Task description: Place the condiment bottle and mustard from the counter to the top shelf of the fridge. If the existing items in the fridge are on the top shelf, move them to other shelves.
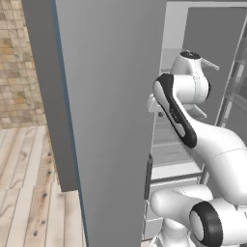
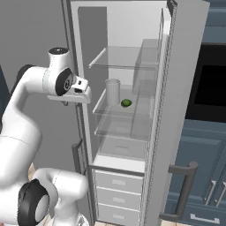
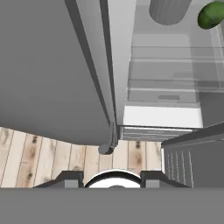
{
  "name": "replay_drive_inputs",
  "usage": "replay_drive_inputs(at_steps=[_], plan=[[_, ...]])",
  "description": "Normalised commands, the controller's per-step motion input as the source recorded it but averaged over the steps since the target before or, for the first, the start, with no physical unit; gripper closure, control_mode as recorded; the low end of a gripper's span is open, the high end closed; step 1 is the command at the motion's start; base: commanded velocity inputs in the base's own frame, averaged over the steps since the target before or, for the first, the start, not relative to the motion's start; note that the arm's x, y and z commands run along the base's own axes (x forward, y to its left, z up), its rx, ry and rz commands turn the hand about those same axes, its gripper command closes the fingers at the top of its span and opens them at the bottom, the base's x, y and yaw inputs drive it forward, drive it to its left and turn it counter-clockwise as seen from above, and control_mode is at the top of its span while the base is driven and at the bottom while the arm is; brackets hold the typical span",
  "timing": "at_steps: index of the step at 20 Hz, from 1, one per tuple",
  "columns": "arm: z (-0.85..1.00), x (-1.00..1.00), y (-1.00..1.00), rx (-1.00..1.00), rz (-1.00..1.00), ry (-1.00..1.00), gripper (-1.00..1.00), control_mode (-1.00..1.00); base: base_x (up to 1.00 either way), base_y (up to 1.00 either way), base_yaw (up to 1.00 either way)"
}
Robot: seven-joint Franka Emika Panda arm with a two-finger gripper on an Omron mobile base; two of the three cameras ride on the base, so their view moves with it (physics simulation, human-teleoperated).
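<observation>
The fridge (image 2: 128,26) stands open, its big grey door (image 1: 111,120) swung out to the right. A green ball (image 2: 126,103) and a pale grey cylinder (image 2: 113,91), the existing items, sit on the second shelf (image 2: 106,112). The top shelf (image 2: 115,62) above them is bare. In the hand view the cylinder (image 3: 168,11) and ball (image 3: 212,14) lie at the top. My gripper (image 2: 73,100) hovers by the left door's inner edge, left of the shelves, pointing down. Its fingertips (image 3: 70,179) stand apart with nothing between them. The condiment bottle, mustard and counter are out of view.
White drawers (image 2: 117,194) fill the fridge's lower part. The left door's dark handle (image 2: 77,154) hangs just below my hand. Dark blue cabinets and an oven (image 2: 212,88) stand to the right. Wooden floor (image 1: 29,193) lies left of the door.
</observation>
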Motion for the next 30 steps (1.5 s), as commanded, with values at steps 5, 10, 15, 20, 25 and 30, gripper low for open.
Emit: replay_drive_inputs(at_steps=[5, 10, 15, 20, 25, 30], plan=[[0.0, -0.08, 0.0, 0.0, 0.0, 0.0, -1.0, -1.0, 0.0, 0.0, 0.0], [-0.18, -0.57, 0.0, -0.01, 0.0, 0.02, -1.0, -1.0, 0.0, 0.0, 0.0], [-0.27, -0.86, 0.07, -0.04, 0.01, 0.0, -1.0, -1.0, 0.0, 0.0, 0.0], [-0.22, -0.84, 0.15, -0.06, 0.0, -0.07, -1.0, -1.0, 0.0, 0.0, 0.0], [-0.13, -0.8, 0.06, -0.01, 0.0, -0.13, -1.0, -1.0, 0.0, 0.0, 0.0], [-0.02, -0.21, 0.0, 0.0, 0.0, -0.08, -1.0, -1.0, 0.0, 0.0, 0.0]])
